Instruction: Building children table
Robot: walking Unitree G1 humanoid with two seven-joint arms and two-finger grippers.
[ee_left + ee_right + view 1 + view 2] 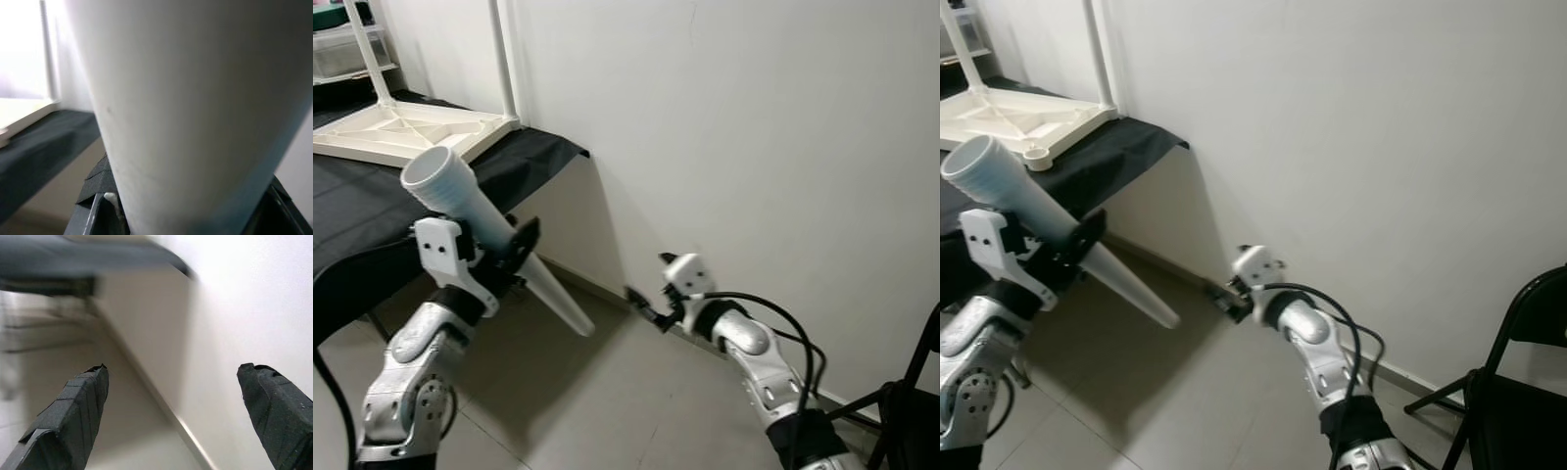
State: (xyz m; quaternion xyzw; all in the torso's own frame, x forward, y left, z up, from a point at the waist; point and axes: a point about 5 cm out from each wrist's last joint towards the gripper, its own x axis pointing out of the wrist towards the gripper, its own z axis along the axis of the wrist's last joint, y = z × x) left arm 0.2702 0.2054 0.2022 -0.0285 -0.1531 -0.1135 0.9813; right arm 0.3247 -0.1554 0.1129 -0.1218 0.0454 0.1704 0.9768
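Left gripper (504, 257) is clamped mid-shaft on the white table leg (494, 235), wide hollow end tilted toward 10 o'clock. Looks like light, stiff, slick plastic, so I'd grip near the thick end. Right gripper (176, 416) hangs empty, fingers apart, at 4 o'clock; the upturned tabletop (406, 132) waits at 11.

You see a smooth, matt white plastic tapered table leg (494, 233) clamped in the left gripper (504, 253), whose black fingers (95, 183) look wrapped in rough, matt tape. The upturned white plastic tabletop (406, 129) lies on a matt black cloth (386, 201). The right gripper (178, 426) has the same taped fingers (73, 413). The pale floor tiles (607, 401) show a dull sheen.
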